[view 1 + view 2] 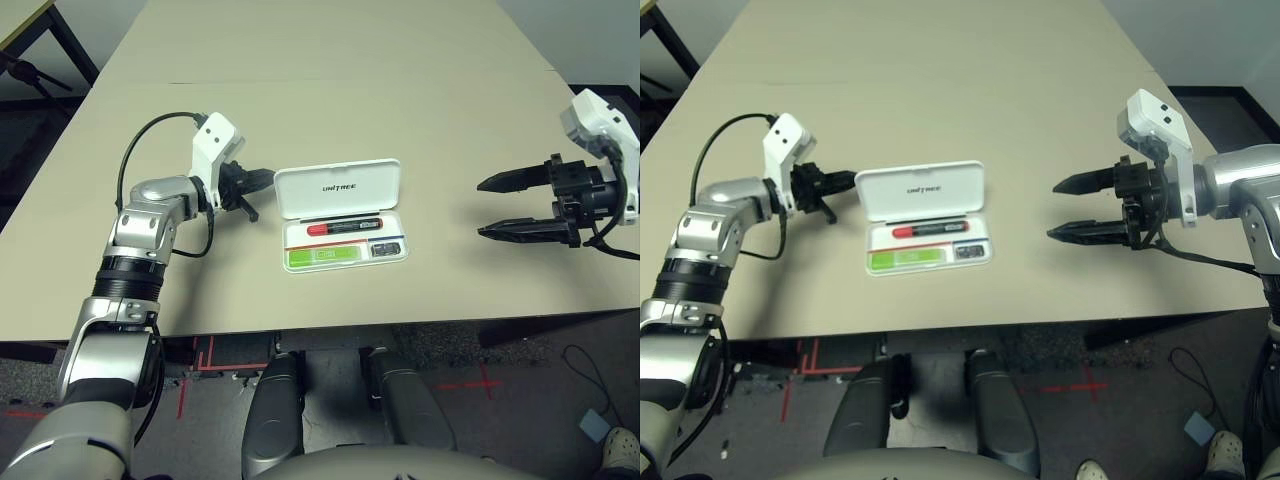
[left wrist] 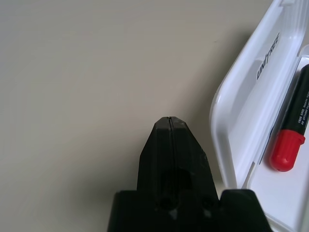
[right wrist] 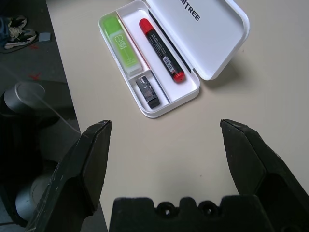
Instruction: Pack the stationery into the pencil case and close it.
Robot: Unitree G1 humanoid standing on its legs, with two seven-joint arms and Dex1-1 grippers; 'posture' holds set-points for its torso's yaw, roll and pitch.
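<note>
Left eye view, left gripper (image 1: pixel 262 180): fingers together, beside the lid
Pencil case (image 1: pixel 345 262): lid up, on the table (image 1: pixel 440 110)
Green highlighter (image 1: pixel 325 255): near-left compartment
Red-and-black marker (image 1: pixel 344 227): far compartment
Small dark block (image 1: pixel 385 249): near-right compartment
Right gripper (image 1: pixel 500 207): fingers apart

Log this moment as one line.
case: lid up, marker, highlighter, small block inside | left fingers: shut, beside lid | right fingers: open, empty | next: likely close lid
</note>
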